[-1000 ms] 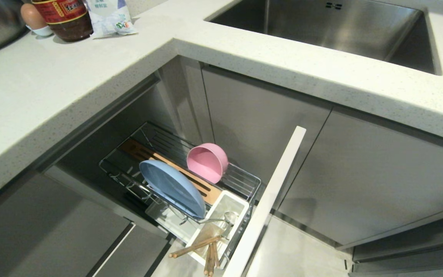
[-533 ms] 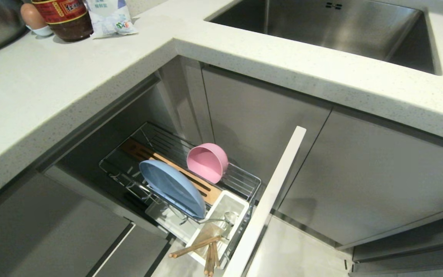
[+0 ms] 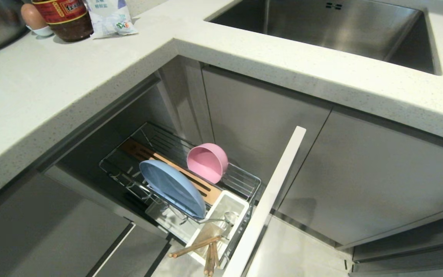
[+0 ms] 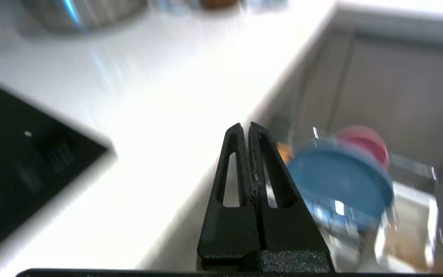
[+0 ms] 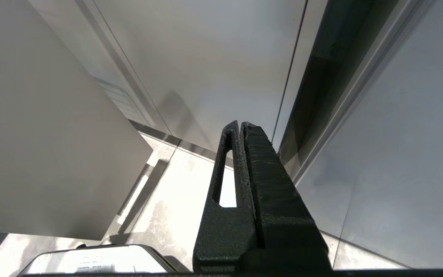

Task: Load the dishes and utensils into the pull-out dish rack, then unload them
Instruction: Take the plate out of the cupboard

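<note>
Two dishes, blue plate (image 4: 340,184) and pink bowl (image 4: 363,140), just ahead and below the left gripper (image 4: 245,129), pinched shut, empty.

The head view is sharp and evenly lit; daylight-like brightness washes the countertop (image 3: 71,77), while the open cabinet cavity at centre left sits in deep shadow. The steel sink (image 3: 321,27) at upper right carries soft reflections. The left wrist view is heavily motion-blurred: the countertop blows out to white glare and the blue plate (image 4: 340,184) smears. The right wrist view is crisp, with soft shadows on grey panels.
</note>
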You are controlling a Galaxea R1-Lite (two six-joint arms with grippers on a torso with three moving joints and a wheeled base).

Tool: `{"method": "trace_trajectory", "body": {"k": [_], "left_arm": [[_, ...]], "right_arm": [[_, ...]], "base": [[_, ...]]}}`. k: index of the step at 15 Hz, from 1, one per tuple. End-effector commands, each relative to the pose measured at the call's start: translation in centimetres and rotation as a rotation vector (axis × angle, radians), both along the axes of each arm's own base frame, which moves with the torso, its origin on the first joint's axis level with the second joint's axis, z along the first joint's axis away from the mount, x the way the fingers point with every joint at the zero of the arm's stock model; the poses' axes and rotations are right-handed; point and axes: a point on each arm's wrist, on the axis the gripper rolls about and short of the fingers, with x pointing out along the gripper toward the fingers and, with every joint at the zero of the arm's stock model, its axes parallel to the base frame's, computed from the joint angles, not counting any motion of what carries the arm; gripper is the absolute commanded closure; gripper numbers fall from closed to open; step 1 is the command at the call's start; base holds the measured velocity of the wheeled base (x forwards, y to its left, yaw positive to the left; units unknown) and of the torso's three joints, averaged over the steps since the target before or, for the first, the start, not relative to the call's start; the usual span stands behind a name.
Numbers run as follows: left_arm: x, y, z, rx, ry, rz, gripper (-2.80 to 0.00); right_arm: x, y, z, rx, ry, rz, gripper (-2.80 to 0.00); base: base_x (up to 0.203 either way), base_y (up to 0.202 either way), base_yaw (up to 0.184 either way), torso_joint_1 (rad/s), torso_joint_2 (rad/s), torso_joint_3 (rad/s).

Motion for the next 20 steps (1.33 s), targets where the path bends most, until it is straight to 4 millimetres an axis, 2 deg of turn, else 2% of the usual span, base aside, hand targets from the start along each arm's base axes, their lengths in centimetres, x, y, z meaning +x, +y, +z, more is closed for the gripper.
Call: {"method": "trace_trajectory", "body": {"k": [1, 5, 7, 12, 14, 17, 20], "left_arm": [[4.7, 0.1, 6.4, -0.013, 0.07, 0.033, 0.0], [10.8, 0.4, 13.8, -0.194, 0.013, 0.089, 0.0], [13.4, -0.1, 15.4, -0.325, 0.041, 0.002, 0.0], [15.7, -4.1, 14.5, -0.487, 0.278, -0.304, 0.0], [16.3, -6.6, 13.4, -0.498, 0.395, -0.365, 0.0], [17.6, -11.0, 10.9, -0.498, 0.552, -0.33, 0.0], [18.9, -13.6, 8.8, -0.507, 0.654, -0.266, 0.0]], "right_arm": [[0.0, 0.0, 0.0, 0.0, -0.004, 0.0, 0.0], [0.0, 0.0, 0.0, 0.0, -0.004, 0.001, 0.0], [0.0, 0.0, 0.0, 0.0, -0.004, 0.0, 0.0], [0.0, 0.0, 0.0, 0.0, -0.005, 0.001, 0.0], [0.0, 0.0, 0.0, 0.0, -0.004, 0.001, 0.0], [0.0, 0.0, 0.0, 0.0, -0.005, 0.001, 0.0], [0.0, 0.0, 0.0, 0.0, -0.004, 0.0, 0.0]], "base": [[0.0, 0.0, 0.0, 0.0, 0.0, 0.0], [0.0, 0.0, 0.0, 0.0, 0.0, 0.0], [0.0, 0.0, 0.0, 0.0, 0.0, 0.0], [0.0, 0.0, 0.0, 0.0, 0.0, 0.0], [0.0, 0.0, 0.0, 0.0, 0.0, 0.0], [0.0, 0.0, 0.0, 0.0, 0.0, 0.0], [0.0, 0.0, 0.0, 0.0, 0.0, 0.0]]}}
